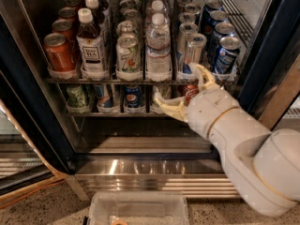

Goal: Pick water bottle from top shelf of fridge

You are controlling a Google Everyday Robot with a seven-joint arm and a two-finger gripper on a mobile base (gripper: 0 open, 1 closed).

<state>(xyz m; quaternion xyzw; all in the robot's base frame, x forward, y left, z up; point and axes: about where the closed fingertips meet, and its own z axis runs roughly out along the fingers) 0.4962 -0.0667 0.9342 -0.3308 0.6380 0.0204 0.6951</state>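
The water bottle (pixel 158 48), clear ribbed plastic with a white cap and a white label, stands at the front of a middle lane on the top shelf (pixel 108 80), a silver wire rack in the open fridge (pixel 33 107). My gripper (pixel 183 91) is open and empty. It hangs in front of the shelf's front edge, below and to the right of the bottle, not touching it. One finger (pixel 165 108) points left over the lower rack. The other points up by a silver can (pixel 192 54).
On the top shelf, a dark tea bottle (pixel 91 43) and a red can (pixel 59 53) stand left of the water bottle, a green-and-white can (pixel 128 55) beside it, blue cans (pixel 226 55) at the right. Short soda cans (pixel 133 97) fill the lower rack. A clear plastic bin (pixel 138 209) sits on the floor.
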